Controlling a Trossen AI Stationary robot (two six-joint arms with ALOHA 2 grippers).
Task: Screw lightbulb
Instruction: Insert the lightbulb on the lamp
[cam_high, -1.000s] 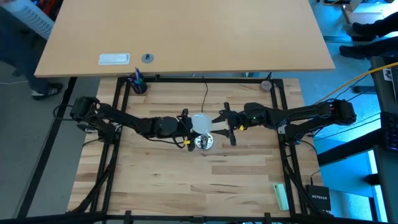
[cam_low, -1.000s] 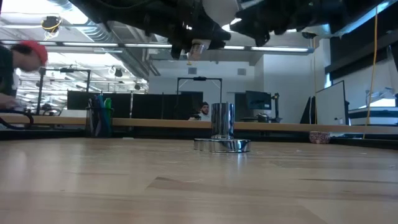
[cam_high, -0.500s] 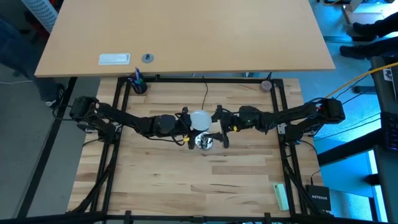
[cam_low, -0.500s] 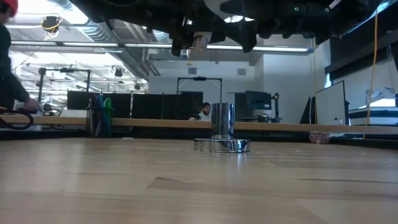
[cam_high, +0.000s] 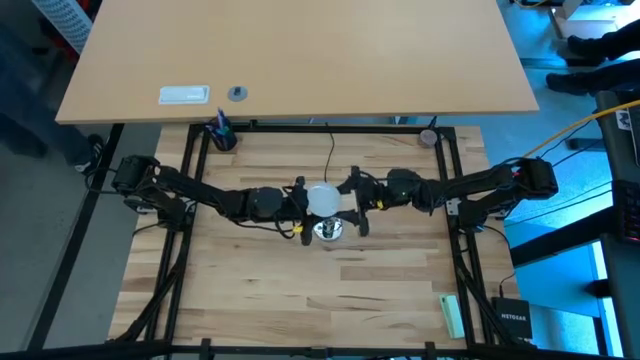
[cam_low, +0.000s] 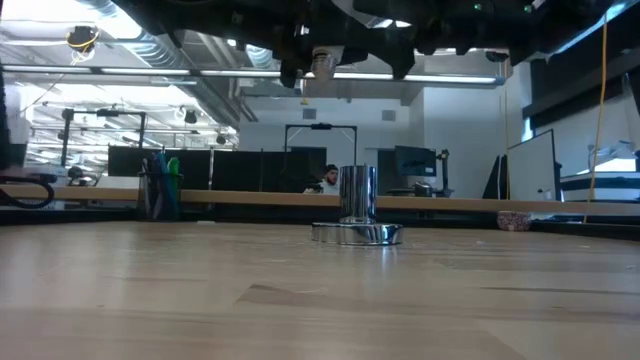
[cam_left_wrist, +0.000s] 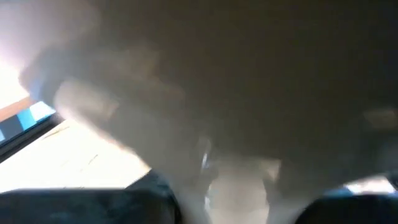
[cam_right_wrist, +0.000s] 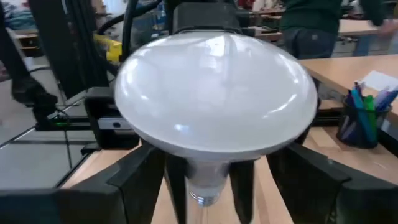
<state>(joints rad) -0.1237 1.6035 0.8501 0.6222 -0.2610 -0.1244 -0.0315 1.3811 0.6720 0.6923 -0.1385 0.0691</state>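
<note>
So the small white frosted lightbulb with the grey-silver screw base (cam_high: 322, 198) is up in the air mid-table, sitting between the two grippers and just behind the shiny round silver socket with its thin black cord (cam_high: 328, 229). It isn't over the socket yet, and my guess is it's being kept high so the screw base can be lined up before coming down.

The left gripper (cam_high: 303, 199) comes in from the left and looks pinched on the narrow neck of the bulb. That makes sense as a hold, since it leaves the globe free for the other arm to grab and twist. Fair warning though: the left wrist view is basically a blur, so I'm going off the other angles for that.

The right gripper (cam_right_wrist: 205, 180) has its jaws spread wide either side of the globe, not touching it as far as I can see. Its dark fingers (cam_right_wrist: 140, 171) flank the bulb with gaps on both sides, like it's about to close.

From overhead you get the layout: both arms meeting at the middle, socket just in front. Only the low view shows height. There the threaded base (cam_low: 322, 62) hangs well above the socket (cam_low: 357, 212), pointing down, and a bit to one side of it. The right wrist view is the only one that shows the jaw gap clearly.
</note>
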